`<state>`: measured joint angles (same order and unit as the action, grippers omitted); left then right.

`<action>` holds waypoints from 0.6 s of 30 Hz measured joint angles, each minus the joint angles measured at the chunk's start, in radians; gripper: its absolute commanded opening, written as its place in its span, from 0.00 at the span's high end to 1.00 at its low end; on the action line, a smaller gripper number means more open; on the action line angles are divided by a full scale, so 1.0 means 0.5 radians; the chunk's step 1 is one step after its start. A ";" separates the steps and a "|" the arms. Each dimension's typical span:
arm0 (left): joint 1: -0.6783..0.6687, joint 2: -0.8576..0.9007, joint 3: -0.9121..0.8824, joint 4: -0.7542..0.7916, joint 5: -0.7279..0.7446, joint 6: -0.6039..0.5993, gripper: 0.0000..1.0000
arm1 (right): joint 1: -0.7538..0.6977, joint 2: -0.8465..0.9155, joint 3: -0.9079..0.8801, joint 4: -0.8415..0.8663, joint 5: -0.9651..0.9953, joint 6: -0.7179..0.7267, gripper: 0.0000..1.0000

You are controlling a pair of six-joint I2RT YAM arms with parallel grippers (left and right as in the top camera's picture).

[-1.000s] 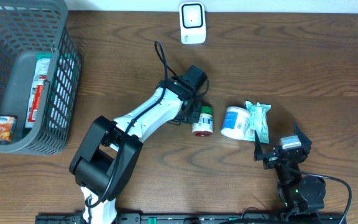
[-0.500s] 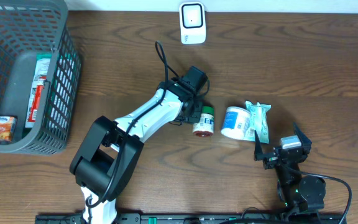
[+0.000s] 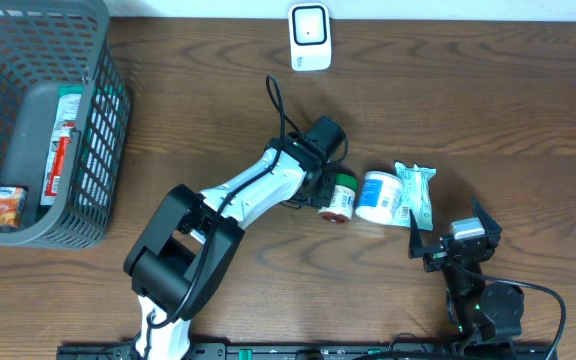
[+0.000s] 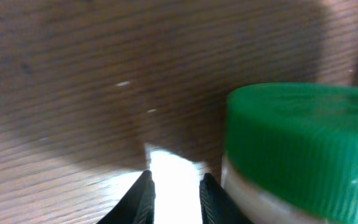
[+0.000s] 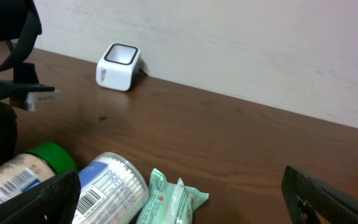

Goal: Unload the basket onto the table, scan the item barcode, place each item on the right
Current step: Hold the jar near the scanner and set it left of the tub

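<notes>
Bench: dark wood, pale wall behind.
Bottle: green cap, lying on its side mid-bench, barcode label visible in right wrist view; just short of white tub on its right.
Left end effector: you've got it nearly closed beside the bottle's cap; nothing btwn fingers.
Right end effector: fully open, empty, near the front edge.
Scanner: white, at the back edge.
Basket: grey, far left w/ packets.

— What did the room look like?
— A dark brown wood-grain tabletop filled the overhead view, and a plain pale wall rose straight behind its far edge.
— And the light?
— Soft and even, with faint shadows on the wood.
</notes>
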<state>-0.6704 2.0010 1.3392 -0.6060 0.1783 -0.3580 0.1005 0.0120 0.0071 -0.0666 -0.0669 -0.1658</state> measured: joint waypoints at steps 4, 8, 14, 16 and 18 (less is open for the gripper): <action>-0.001 0.003 0.000 0.025 0.061 -0.002 0.78 | 0.000 0.000 0.000 0.000 0.000 0.000 0.01; -0.001 0.004 0.000 0.033 0.104 -0.003 0.78 | 0.000 0.000 0.000 0.000 0.000 0.001 0.01; 0.000 0.004 0.000 0.077 0.129 -0.008 0.78 | 0.000 0.000 0.000 0.000 0.000 0.000 0.01; 0.000 0.004 0.000 0.094 0.137 -0.008 0.78 | 0.000 0.000 0.000 0.000 0.000 0.001 0.01; 0.000 0.003 0.000 0.115 0.148 -0.008 0.78 | 0.000 0.000 0.000 0.000 0.000 0.000 0.01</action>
<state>-0.6704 2.0026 1.3392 -0.5484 0.2523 -0.3618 0.1005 0.0120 0.0071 -0.0666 -0.0669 -0.1658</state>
